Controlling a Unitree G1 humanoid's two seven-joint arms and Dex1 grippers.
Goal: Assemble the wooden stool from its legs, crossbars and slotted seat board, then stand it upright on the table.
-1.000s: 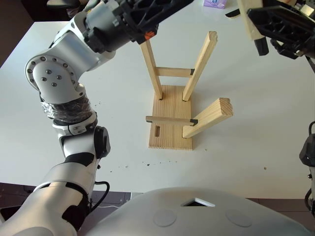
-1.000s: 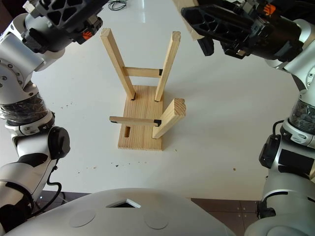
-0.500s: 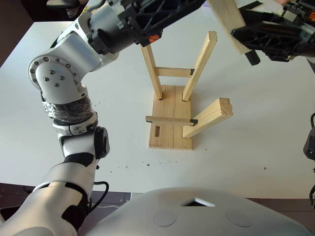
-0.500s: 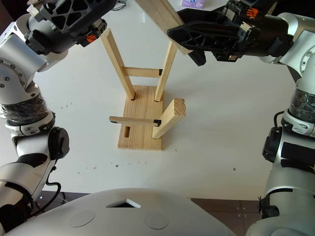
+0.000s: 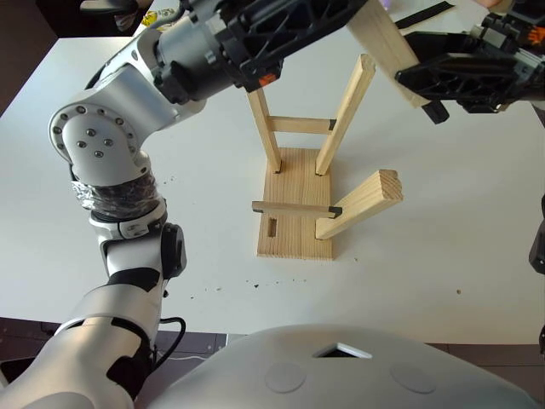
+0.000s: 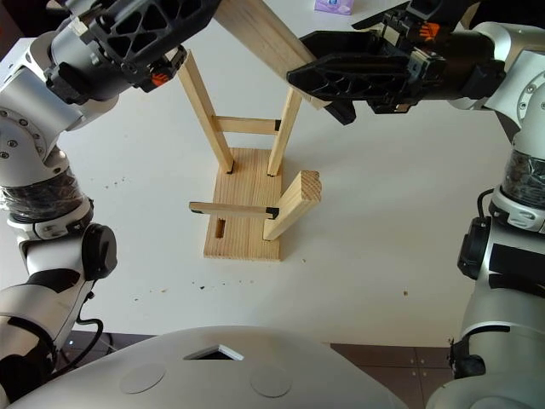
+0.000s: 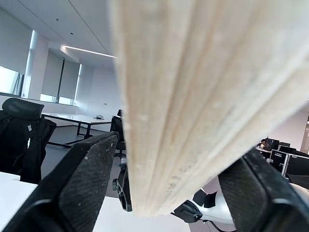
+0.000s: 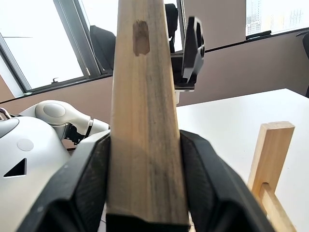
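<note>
Evidently right claw [image 6: 313, 87] clamps the loose leg [image 6: 264, 36], half-built stool [image 6: 243, 232] below both claws. Left claw [image 7: 178, 153] meets its far end, likely a handover; can't tell its grip.

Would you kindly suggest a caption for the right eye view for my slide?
Right gripper holds a loose leg as left gripper closes around it above the half-built stool on the table.

seat board [image 5: 302, 239] — pale grained wood | loose leg [image 8: 145, 121] — tan, dark mark | table [image 5: 443, 221] — white, dark specks
</note>
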